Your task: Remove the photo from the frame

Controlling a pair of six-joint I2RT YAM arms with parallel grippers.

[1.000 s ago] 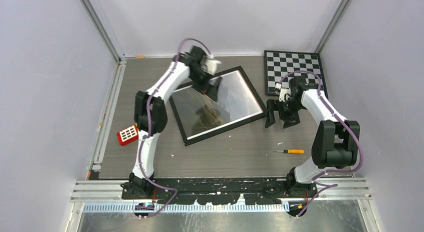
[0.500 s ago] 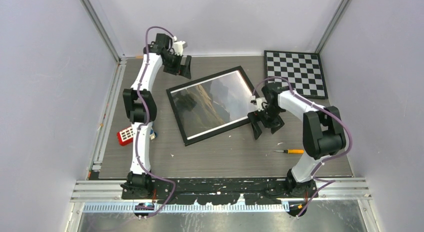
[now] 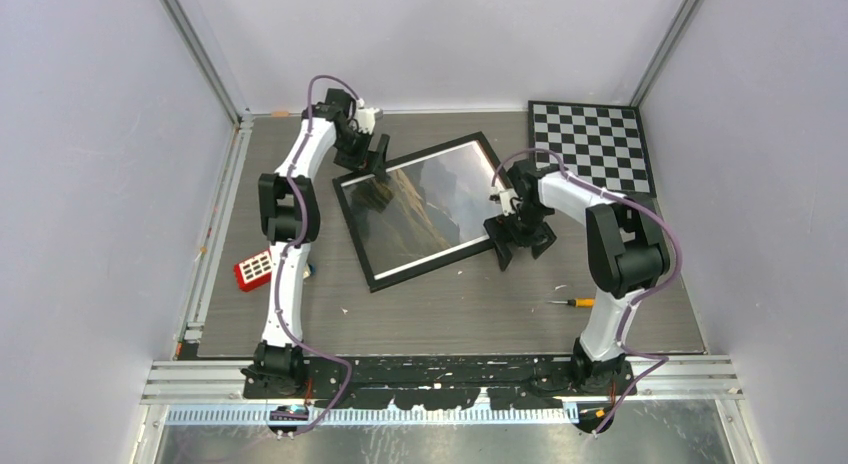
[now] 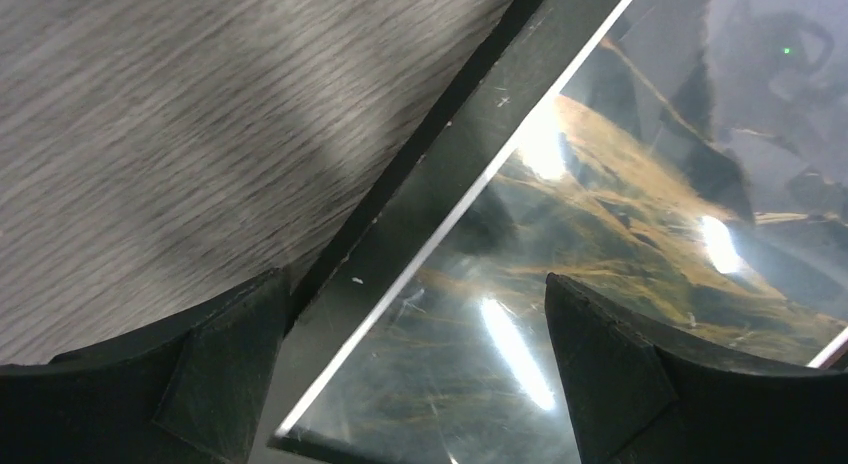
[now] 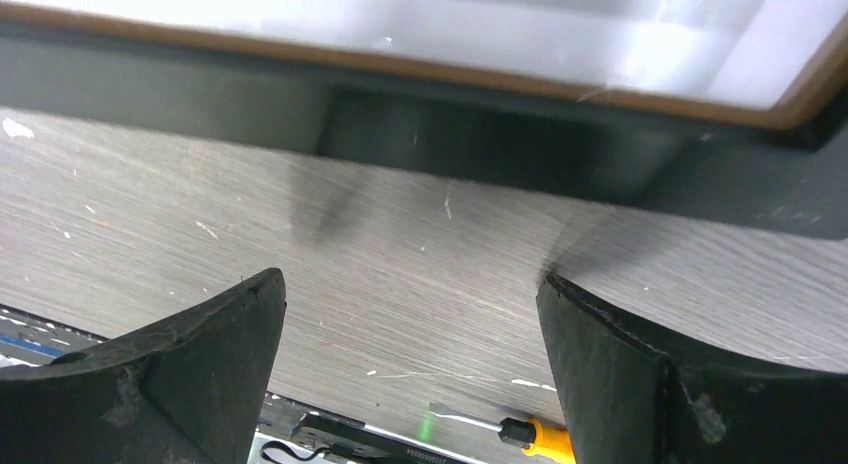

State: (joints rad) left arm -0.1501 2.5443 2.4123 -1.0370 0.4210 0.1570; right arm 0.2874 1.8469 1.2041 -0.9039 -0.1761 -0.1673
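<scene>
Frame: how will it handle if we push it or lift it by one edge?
Probably stiff: the frame lies flat with straight rims. Its glossy front reflects light, so it is likely slippery and perhaps breakable. Thin and flush on the table, it should slide rather than tip when pushed.

The left tool [image 3: 366,156] is no longer above the middle of the frame [image 3: 357,234]. Now it is at the frame's upper left corner, fingers apart over the black rim. The right tool [image 3: 518,242] moves away from the checkered board [image 3: 595,144] and now stands at the frame's right corner.
</scene>
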